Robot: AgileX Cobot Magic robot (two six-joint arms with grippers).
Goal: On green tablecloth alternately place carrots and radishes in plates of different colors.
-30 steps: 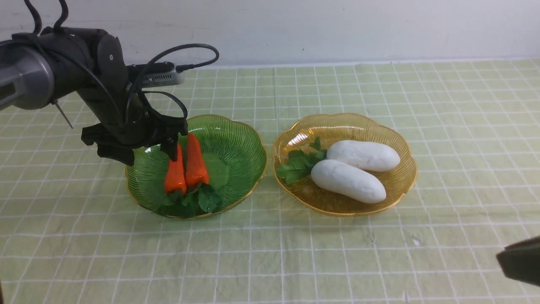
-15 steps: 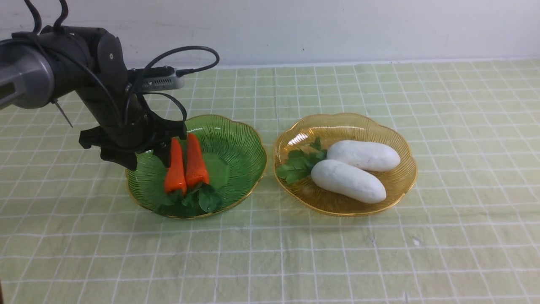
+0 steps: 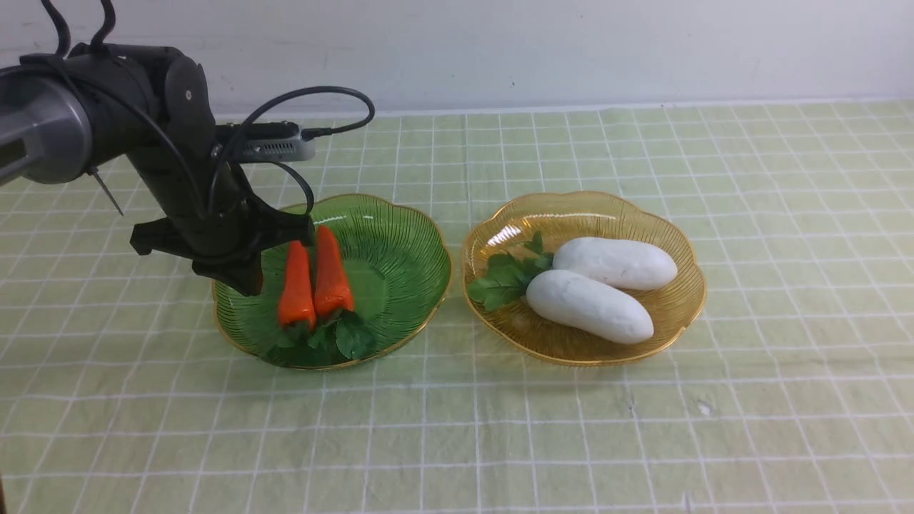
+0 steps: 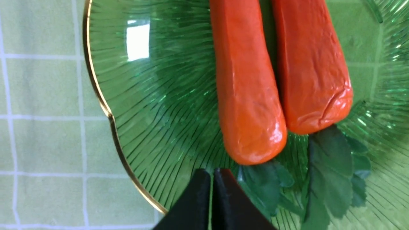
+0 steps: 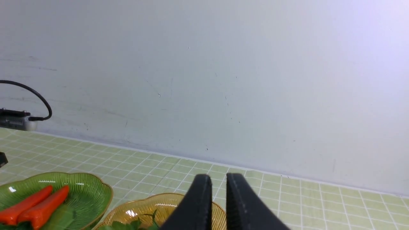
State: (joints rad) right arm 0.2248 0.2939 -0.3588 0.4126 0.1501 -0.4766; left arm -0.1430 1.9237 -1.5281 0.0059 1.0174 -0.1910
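the left gripper (image 3: 250,285) was found hanging over the left part of the green plate (image 3: 428,235), its jaws drawn together on nothing, with only a hairline gap seen between them in the left wrist view. the left carrot (image 3: 296,285) lay just to the right of it, close beside but apart from the gripper, and the right carrot (image 3: 332,275) lay against the left one. both carrots were laid with their long axes running near to far, points to the far side and leafy tops toward the near rim. in the amber plate (image 3: 685,250), to the right, the far radish (image 3: 614,263) and the near radish (image 3: 589,305) were laid roughly left to right, leaves to the left. both plates were set on the green tablecloth (image 3: 500,428) covering the table. the right gripper (image 5: 219,195) was shown only in its own wrist view, jaws narrowed almost to touching and empty, held above the near right of the table. the sorting was judged done. since the carrots lay to the gripper's right, a withdrawal up and to the left was judged the path least likely to knock them
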